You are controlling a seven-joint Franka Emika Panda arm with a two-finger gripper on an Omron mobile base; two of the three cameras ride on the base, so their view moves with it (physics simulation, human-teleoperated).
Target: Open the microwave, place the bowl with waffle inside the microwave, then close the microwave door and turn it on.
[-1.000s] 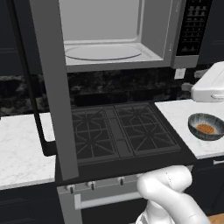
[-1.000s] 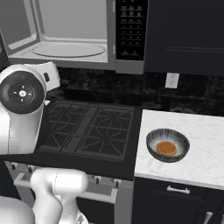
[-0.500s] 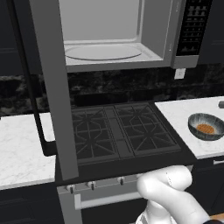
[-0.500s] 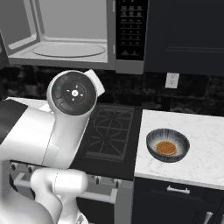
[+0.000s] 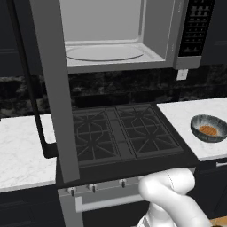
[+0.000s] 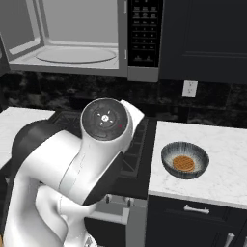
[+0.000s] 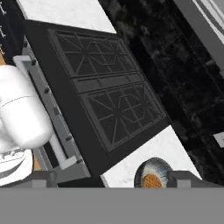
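The big grey-framed microwave (image 5: 133, 35) is sitting wide open above the stove, its pale cavity and round glass turntable (image 5: 104, 52) showing bare, ready to take something in. The wide grey-framed microwave door (image 5: 53, 88) with its long dark bar handle (image 5: 29, 84) is hanging swung out to the left, edge-on to the left base camera, leaving the mouth of the cavity free on the side the bowl will come from.

The small dark grey-blue bowl (image 6: 185, 160) is resting on the white marble counter (image 6: 222, 159) to the right of the black gas stove (image 5: 122, 133), well apart from the microwave, with the little orange-brown waffle (image 6: 183, 163) lying flat in its bottom.

The white arm (image 6: 82, 164) is folding up over the stove front, elbow high, and the hand camera is looking down across the burners with the bowl sitting low in its frame between the two dark finger tips. The claw (image 7: 109, 179) is spread wide with nothing in it, which suits an approach to the bowl's rim. By the look of things, the door step is done and the pick-up is what is in hand.
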